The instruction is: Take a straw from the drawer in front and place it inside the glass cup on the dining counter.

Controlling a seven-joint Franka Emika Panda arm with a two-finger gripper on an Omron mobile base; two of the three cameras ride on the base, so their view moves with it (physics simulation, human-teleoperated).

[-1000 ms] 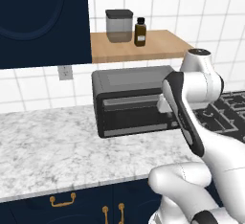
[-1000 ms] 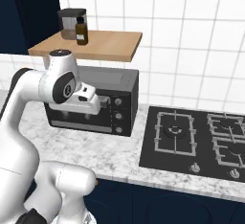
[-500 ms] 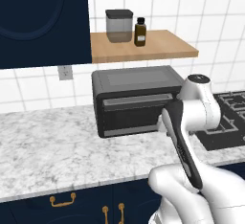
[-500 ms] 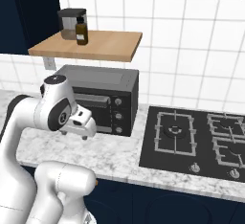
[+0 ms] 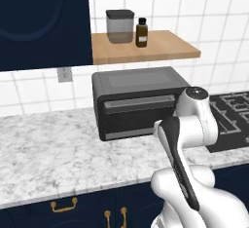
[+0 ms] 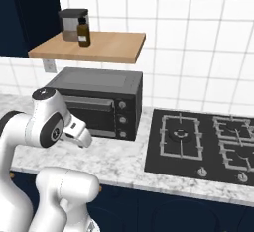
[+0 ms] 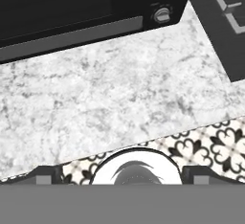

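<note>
Straw: you cannot place it from these views. The navy cabinet fronts (image 5: 87,207) under the marble worktop (image 5: 48,159) are cut off by the bottom edge of the left base view. Just their top strip and three gold handles show, so you cannot tell which front is which.

Gripper (image 7: 123,177): in the hand view the two dark fingertips (image 7: 45,175) stand far apart at the lower edge, one at each side, with nothing between them. You see only their very tops; the rest is cropped.

The hand looks down on the front edge of the worktop. Black-and-white patterned floor tile (image 7: 210,144) shows beyond the edge, and the lower front of the black toaster oven (image 7: 72,7) with one round knob (image 7: 161,14) runs across the top. A corner of the hob (image 7: 225,27) enters at upper right, cropped.

In the left base view the white arm (image 5: 187,139) covers the oven's right end and part of the hob. In the right base view its wrist and hand hide the oven's lower left corner, and you can plainly make out the hand past the white wrist.

Above the oven a wooden shelf (image 5: 146,49) carries a grey canister (image 5: 119,26) and a small brown bottle (image 5: 142,32), close together. The bottle's label is too small to read.
</note>
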